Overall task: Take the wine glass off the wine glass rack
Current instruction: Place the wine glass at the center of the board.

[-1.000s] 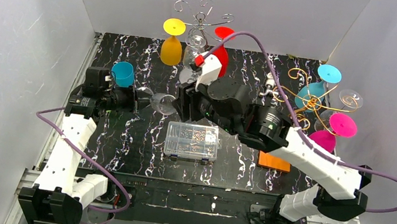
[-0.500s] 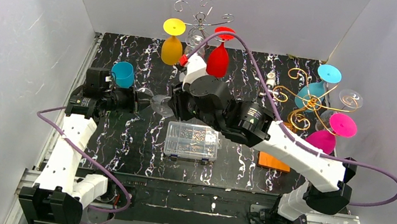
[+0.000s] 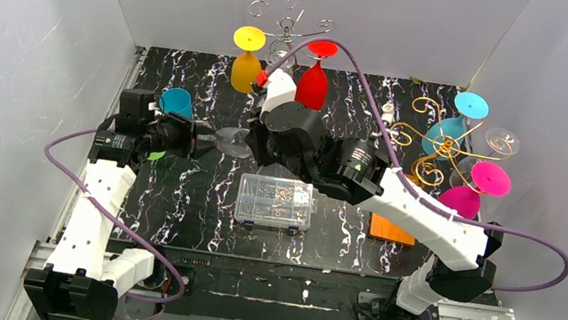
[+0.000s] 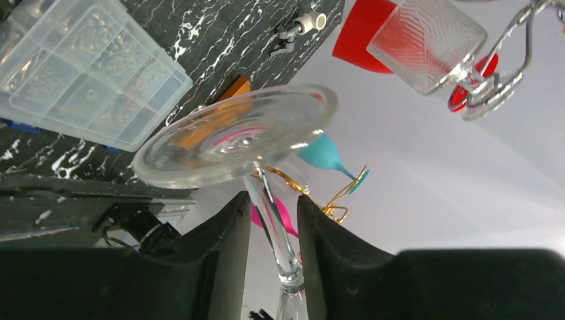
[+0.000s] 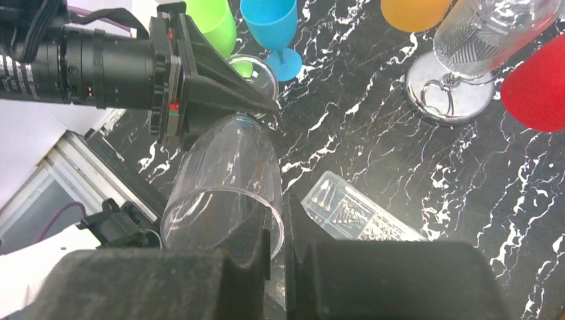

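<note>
A clear wine glass (image 3: 230, 142) lies on its side in the air between my two arms, over the black marble table (image 3: 196, 215). My right gripper (image 3: 249, 145) is shut on the bowl's rim (image 5: 223, 180), one finger inside and one outside. My left gripper (image 4: 273, 200) stands around the stem (image 4: 274, 227) with a small gap beside it, and the round foot (image 4: 233, 137) is just past its fingertips. The silver wine glass rack (image 3: 288, 25) stands at the back, and a gold one (image 3: 436, 144) at the right.
A yellow glass (image 3: 245, 65), a red glass (image 3: 314, 80) and a clear ribbed glass (image 5: 480, 30) hang on the silver rack. Teal and pink glasses hang on the gold rack. A clear screw box (image 3: 275, 201), a blue cup (image 3: 176, 101) and an orange block (image 3: 393, 230) are on the table.
My right arm swung left and its gripper closed on the glass's rim. My left gripper's jaws eased apart from the stem and the gripper turned slightly.
</note>
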